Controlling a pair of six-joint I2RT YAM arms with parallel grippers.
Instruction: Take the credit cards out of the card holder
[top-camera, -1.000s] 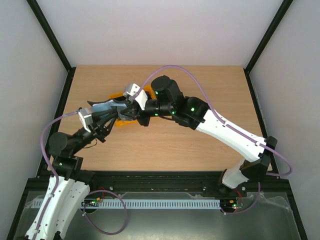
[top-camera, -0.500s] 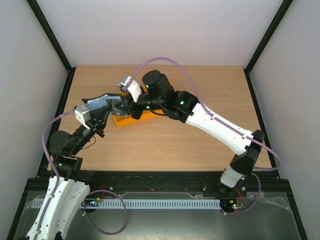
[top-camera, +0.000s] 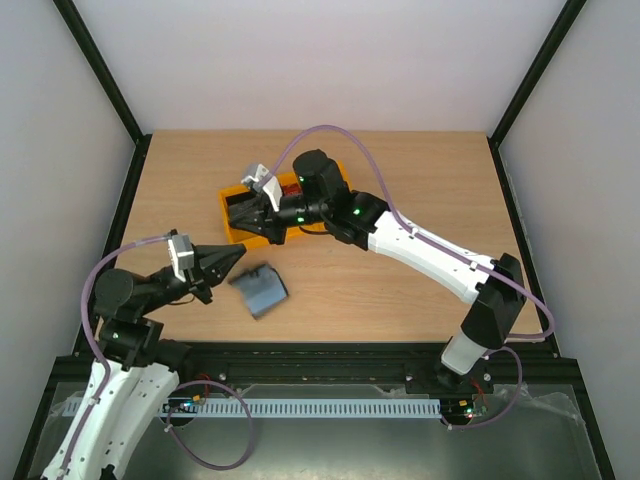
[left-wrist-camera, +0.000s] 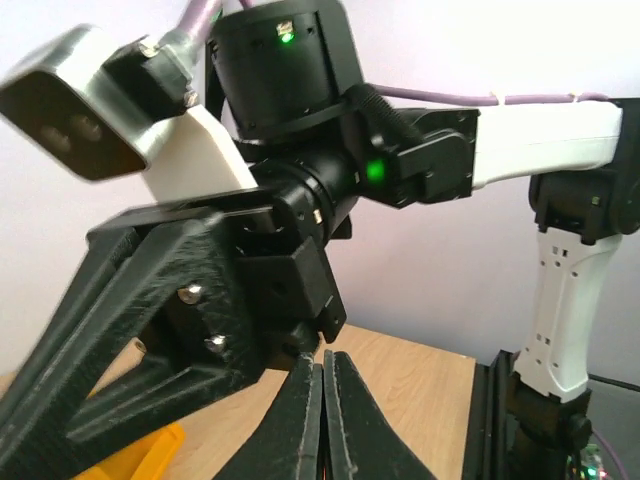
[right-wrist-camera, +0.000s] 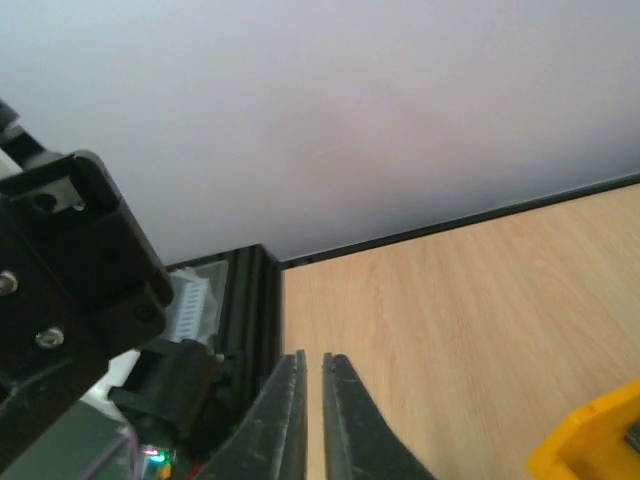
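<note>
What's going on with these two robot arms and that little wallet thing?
Two robot arms are working on emptying a card holder. It lies on the table, far below the tip of the left gripper, whose fingers are pressed shut. The right gripper hangs over a yellow bin farther back, its fingers slightly apart with nothing seen between them. No loose cards show clearly.

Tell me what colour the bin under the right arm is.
Yellow-orange. The bin shows best in the top view.
</note>
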